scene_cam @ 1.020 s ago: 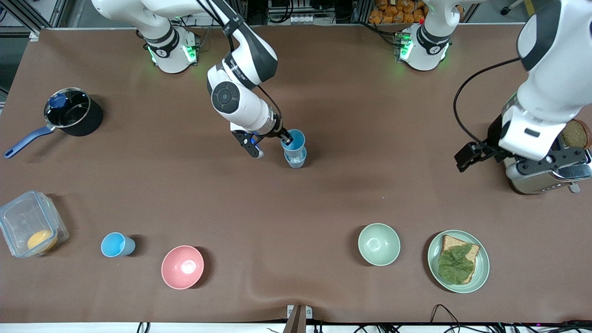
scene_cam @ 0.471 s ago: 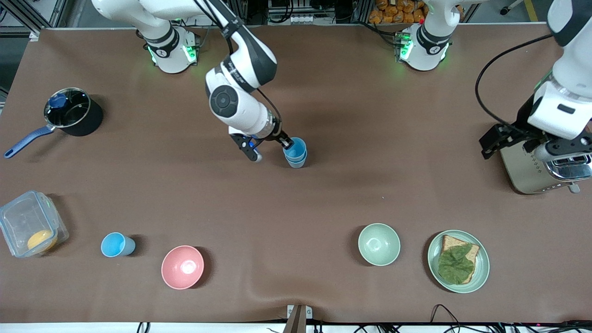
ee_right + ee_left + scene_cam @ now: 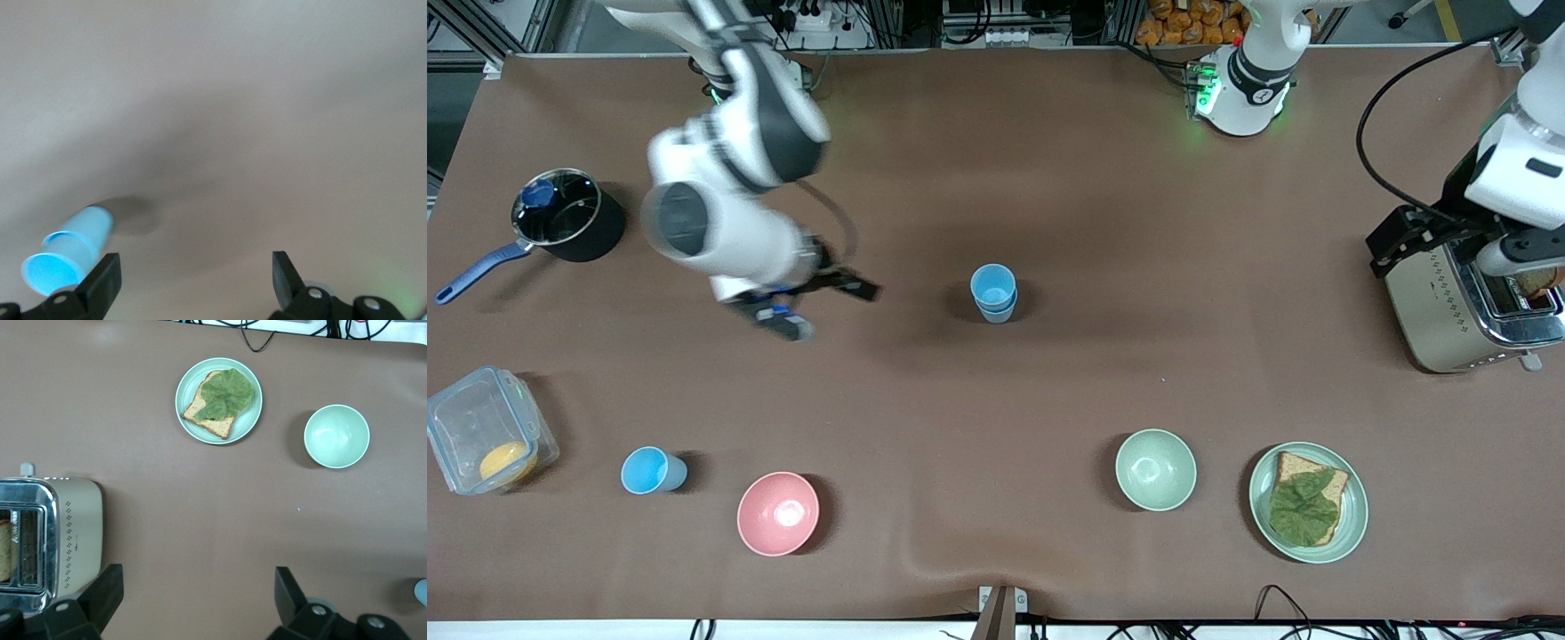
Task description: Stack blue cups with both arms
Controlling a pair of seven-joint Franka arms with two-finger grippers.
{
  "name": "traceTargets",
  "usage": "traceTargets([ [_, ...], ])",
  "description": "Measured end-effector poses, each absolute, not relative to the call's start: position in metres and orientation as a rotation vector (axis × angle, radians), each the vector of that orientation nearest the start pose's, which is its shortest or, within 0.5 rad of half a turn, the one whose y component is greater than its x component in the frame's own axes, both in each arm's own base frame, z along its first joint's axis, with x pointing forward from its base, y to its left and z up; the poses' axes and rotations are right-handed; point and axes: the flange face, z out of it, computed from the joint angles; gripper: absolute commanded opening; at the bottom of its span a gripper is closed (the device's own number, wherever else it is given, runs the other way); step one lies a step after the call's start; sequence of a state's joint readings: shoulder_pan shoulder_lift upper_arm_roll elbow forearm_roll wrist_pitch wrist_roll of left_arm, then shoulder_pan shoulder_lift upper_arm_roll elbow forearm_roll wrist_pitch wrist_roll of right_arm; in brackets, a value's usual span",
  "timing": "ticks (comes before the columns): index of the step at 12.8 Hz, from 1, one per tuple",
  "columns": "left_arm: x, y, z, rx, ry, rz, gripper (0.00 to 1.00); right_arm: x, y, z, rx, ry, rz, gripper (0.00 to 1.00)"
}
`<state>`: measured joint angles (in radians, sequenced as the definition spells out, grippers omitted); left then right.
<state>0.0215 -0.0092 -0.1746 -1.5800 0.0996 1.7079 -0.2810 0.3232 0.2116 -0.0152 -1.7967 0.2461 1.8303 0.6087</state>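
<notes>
Two light-blue cups stand nested as one stack (image 3: pixel 993 293) in the middle of the table; the stack also shows in the right wrist view (image 3: pixel 67 253). A third blue cup (image 3: pixel 651 469) stands alone near the front edge, between the clear container and the pink bowl. My right gripper (image 3: pixel 823 305) is open and empty in the air, off the stack toward the right arm's end of the table; its jaws (image 3: pixel 193 280) frame bare table. My left gripper (image 3: pixel 1405 236) is open and empty beside the toaster, over bare table (image 3: pixel 198 597).
A blue-handled black saucepan (image 3: pixel 565 218) and a clear container (image 3: pixel 485 440) stand at the right arm's end. A pink bowl (image 3: pixel 777 513), a pale-green bowl (image 3: pixel 1155 468) and a plate with a sandwich (image 3: pixel 1307 502) line the front. A toaster (image 3: pixel 1463 307) stands at the left arm's end.
My right gripper lowered the upper cup into the lower one, let go and swung away toward the saucepan. My left arm drew back toward its end of the table.
</notes>
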Motion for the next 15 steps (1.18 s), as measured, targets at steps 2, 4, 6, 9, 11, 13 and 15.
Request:
traceTargets([
  [2, 0.554, -0.068, 0.646, -3.067, -0.141, -0.241, 1.00, 0.571, 0.123, 0.446, -2.965, 0.435, 0.374, 1.00],
  [4, 0.552, -0.066, 0.649, -3.069, -0.109, -0.246, 1.00, 0.563, 0.061, 0.489, -2.988, 0.308, 0.348, 1.00],
  [6, 0.550, -0.070, 0.649, -3.069, -0.093, -0.239, 1.00, 0.552, 0.013, 0.536, -2.998, 0.195, 0.305, 1.00],
  [9, 0.551, -0.074, 0.645, -3.070, -0.081, -0.224, 1.00, 0.543, -0.038, 0.579, -3.036, 0.039, 0.192, 1.00],
  [11, 0.552, -0.074, 0.644, -3.070, -0.081, -0.219, 1.00, 0.544, -0.047, 0.599, -3.088, -0.062, 0.134, 1.00],
  [13, 0.551, -0.075, 0.642, -3.071, -0.073, -0.204, 1.00, 0.543, -0.040, 0.630, -3.113, -0.125, 0.072, 1.00],
  [15, 0.551, -0.077, 0.638, -3.078, -0.043, -0.170, 1.00, 0.540, -0.036, 0.650, -3.119, -0.149, 0.041, 1.00],
])
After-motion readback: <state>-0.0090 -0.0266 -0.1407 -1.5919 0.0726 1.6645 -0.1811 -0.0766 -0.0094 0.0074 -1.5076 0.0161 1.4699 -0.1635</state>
